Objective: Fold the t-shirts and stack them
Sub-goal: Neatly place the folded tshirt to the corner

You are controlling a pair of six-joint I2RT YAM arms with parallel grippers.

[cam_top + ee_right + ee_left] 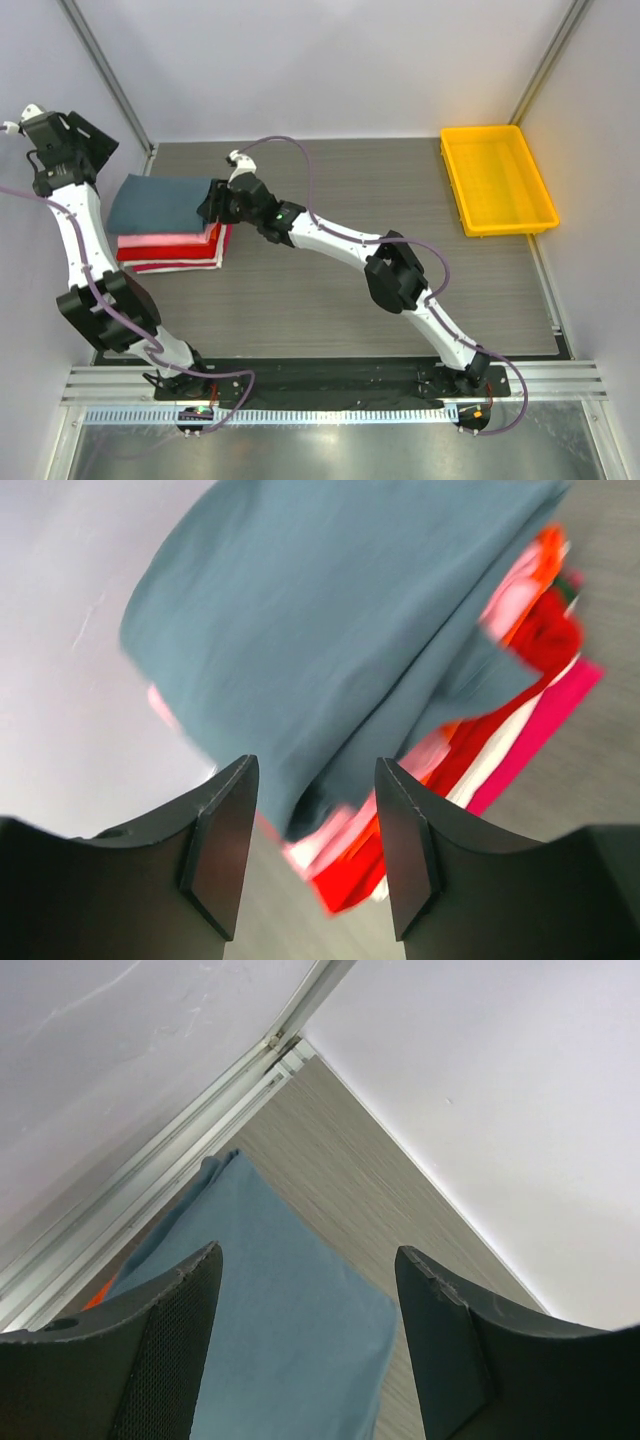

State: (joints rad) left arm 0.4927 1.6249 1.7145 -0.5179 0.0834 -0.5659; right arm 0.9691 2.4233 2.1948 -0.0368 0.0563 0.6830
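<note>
A folded slate blue-grey t-shirt (pixel 155 203) lies on top of a stack of folded red, pink and white t-shirts (pixel 170 252) at the left of the table. My right gripper (pixel 212 203) hovers at the stack's right edge, open, with the blue-grey t-shirt (pixel 330 630) and the red and pink layers (pixel 500 730) beyond its empty fingers. My left gripper (pixel 40 125) is raised high by the left wall, open and empty. In the left wrist view the blue-grey t-shirt (pixel 290 1300) lies far below, between the fingers (pixel 170 1340).
An empty yellow plastic tray (pixel 497 180) stands at the back right of the grey table (pixel 330 300). White walls close in the left, back and right sides. The right arm stretches diagonally across the table's middle.
</note>
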